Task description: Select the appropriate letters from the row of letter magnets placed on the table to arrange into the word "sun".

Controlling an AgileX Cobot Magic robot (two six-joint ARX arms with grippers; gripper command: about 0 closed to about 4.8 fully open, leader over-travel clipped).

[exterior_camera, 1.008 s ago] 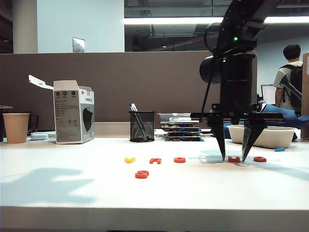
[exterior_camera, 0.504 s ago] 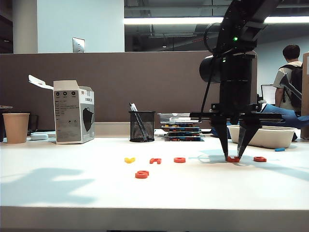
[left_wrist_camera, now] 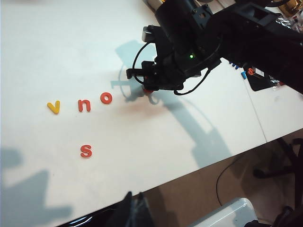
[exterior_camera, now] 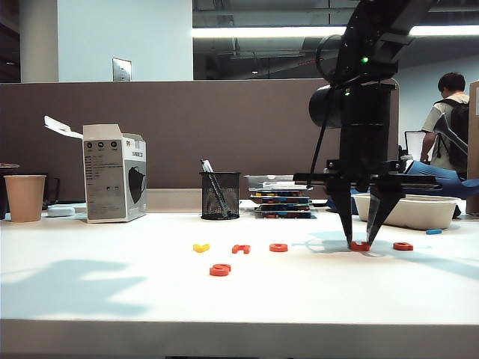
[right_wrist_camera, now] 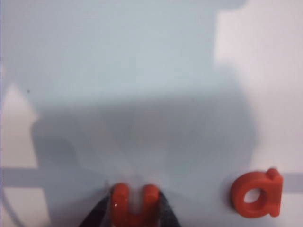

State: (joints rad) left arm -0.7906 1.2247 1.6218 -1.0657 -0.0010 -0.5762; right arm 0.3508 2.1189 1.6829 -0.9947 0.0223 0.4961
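The red letter u (right_wrist_camera: 134,204) is pinched by the right gripper (exterior_camera: 361,244) on the white table (exterior_camera: 112,292). The left gripper is shut and empty.

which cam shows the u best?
Right wrist view: the u fills the foreground, pinched between the right gripper fingertips. The exterior view shows only a red sliver on the table. In the left wrist view the arm mostly hides it.

Along my counter's back: paper cup (exterior_camera: 25,197), open mask box (exterior_camera: 114,182), mesh pen cup (exterior_camera: 220,195), white bowl (exterior_camera: 408,211).
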